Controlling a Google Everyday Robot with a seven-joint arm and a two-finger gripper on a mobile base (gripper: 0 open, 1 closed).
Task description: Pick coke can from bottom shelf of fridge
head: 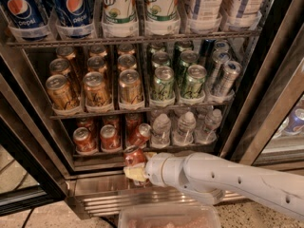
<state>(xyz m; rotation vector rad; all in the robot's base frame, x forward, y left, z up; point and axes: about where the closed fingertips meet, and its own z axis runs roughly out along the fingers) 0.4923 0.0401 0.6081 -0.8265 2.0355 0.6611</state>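
My gripper [134, 167] is at the front lip of the bottom shelf [97, 153] of the fridge [109, 198], on a white arm reaching in from the right. It is shut on a red coke can [135, 155] and holds it just outside the shelf's edge, tilted a little. Behind it another red can [142, 134] leans in the same lane. Two more red cans [84, 140] [109, 137] stand upright in the lanes to the left.
Small water bottles [185, 127] fill the bottom shelf's right side. Gold cans [95, 89] and green cans [164, 82] stand on the rack above. The black door frame [266, 103] is at the left. A clear plastic bin [166, 217] sits below the arm.
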